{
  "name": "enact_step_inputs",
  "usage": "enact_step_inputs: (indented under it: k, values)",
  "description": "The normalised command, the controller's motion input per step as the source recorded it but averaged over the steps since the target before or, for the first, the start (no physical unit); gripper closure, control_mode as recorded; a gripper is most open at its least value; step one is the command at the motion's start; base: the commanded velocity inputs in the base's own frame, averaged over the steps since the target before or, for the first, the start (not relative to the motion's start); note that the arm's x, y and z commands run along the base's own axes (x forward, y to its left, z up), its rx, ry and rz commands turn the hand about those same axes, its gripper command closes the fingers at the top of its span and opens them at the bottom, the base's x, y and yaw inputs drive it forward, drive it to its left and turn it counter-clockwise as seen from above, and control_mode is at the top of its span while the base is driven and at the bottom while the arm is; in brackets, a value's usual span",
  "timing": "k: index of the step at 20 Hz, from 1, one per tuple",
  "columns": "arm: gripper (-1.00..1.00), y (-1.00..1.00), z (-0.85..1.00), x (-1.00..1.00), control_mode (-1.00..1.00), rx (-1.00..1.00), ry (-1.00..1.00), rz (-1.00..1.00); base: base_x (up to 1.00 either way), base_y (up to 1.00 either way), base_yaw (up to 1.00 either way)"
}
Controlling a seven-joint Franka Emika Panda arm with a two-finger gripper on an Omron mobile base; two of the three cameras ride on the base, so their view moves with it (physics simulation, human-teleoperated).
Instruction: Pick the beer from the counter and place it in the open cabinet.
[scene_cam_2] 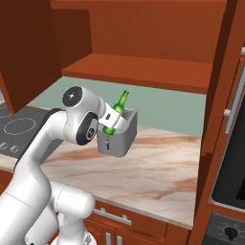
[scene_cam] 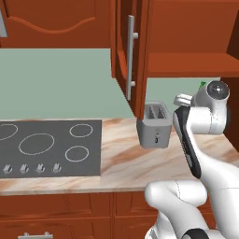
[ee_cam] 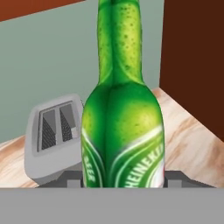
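While hand (scene_cam_2: 111,123) grips beer (scene_cam_2: 117,111) aloft, toaster (scene_cam: 154,125) sits on marble countertop (scene_cam_2: 158,165).

The beer (ee_cam: 122,127) is glossy green glass with a finely speckled neck, the toaster (scene_cam: 154,126) smooth matt grey metal, the counter (scene_cam_2: 158,167) polished pinkish marble, the cabinet (scene_cam_2: 143,28) smooth reddish wood with a silvery metal handle (scene_cam: 130,56).
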Motion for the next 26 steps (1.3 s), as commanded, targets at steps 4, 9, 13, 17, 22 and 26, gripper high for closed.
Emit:
enact_step_inputs:
  k: [4,9,13,17,22,26]
  values:
    - [1.00,0.00,0.00,0.00,1.00,0.00,0.00,0.00,0.00,0.00,0.00]
    - [1.00,0.00,0.00,-0.09,-1.00,0.00,-0.03,0.00,0.00,0.00,0.00]
    - [1.00,0.03,0.12,-0.31,-1.00,-0.04,-0.10,0.01,0.00,0.00,0.00]
    - [1.00,0.06,0.84,-0.57,-1.00,-0.01,-0.21,0.07,0.00,0.00,0.00]
    - [1.00,0.01,0.92,-0.40,-1.00,0.00,-0.14,0.09,0.00,0.00,0.00]
    - [1.00,0.00,0.79,0.00,-1.00,0.00,0.00,0.10,0.00,0.00,0.00]
